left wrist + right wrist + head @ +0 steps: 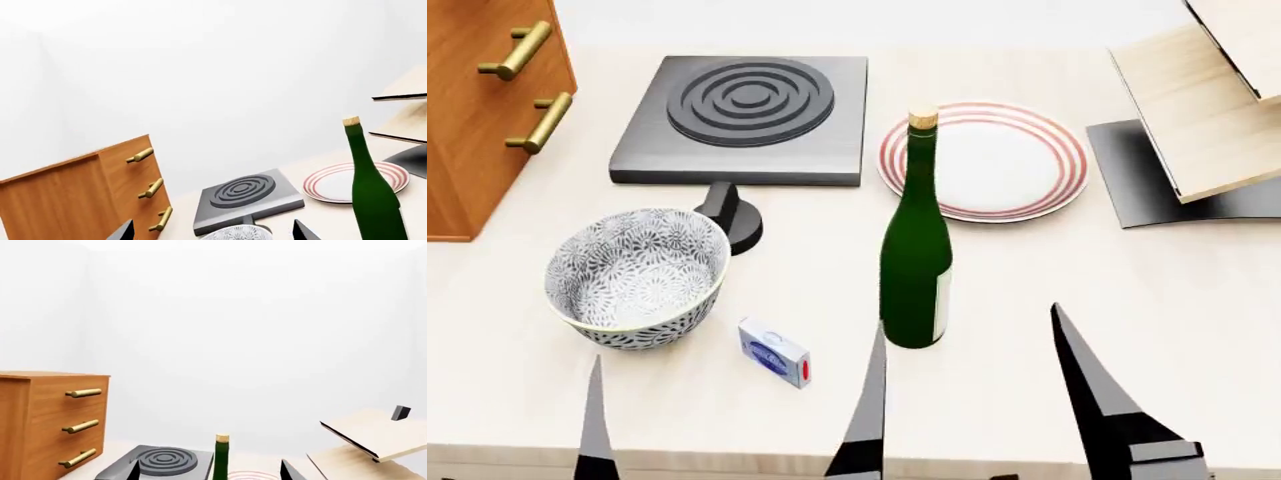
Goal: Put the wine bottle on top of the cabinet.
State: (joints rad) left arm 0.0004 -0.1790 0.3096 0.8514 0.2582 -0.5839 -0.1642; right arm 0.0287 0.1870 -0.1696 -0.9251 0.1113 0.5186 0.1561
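The wine bottle (916,265) stands upright on the pale table (1174,330), with its tan cork on top and a pale label low on its side. It is the landmark here. Just behind the bottle lies a white plate with red rings (994,160); from the head view the neck of the bottle overlaps the plate's rim. Behind the bottle toward the cabinet side sits a dark grey hotplate (747,118) with a black knob (731,212) in front of it. Beside the bottle, on the same side, stands a patterned bowl (635,276), and a small blue and white box (775,352) lies between the bowl and the bottle, a little nearer to the robot. The cabinet (481,110), orange-brown with brass handles, stands well apart from the bottle, past the hotplate. On the other side of the bottle a pale wooden rack (1208,100) rests on a dark base.

The right gripper (968,395) is released, its two dark fingers spread wide, with the bottle's base just ahead of the gap and not touched. The left gripper (212,231) is also spread apart, near the bowl, and it holds nothing.
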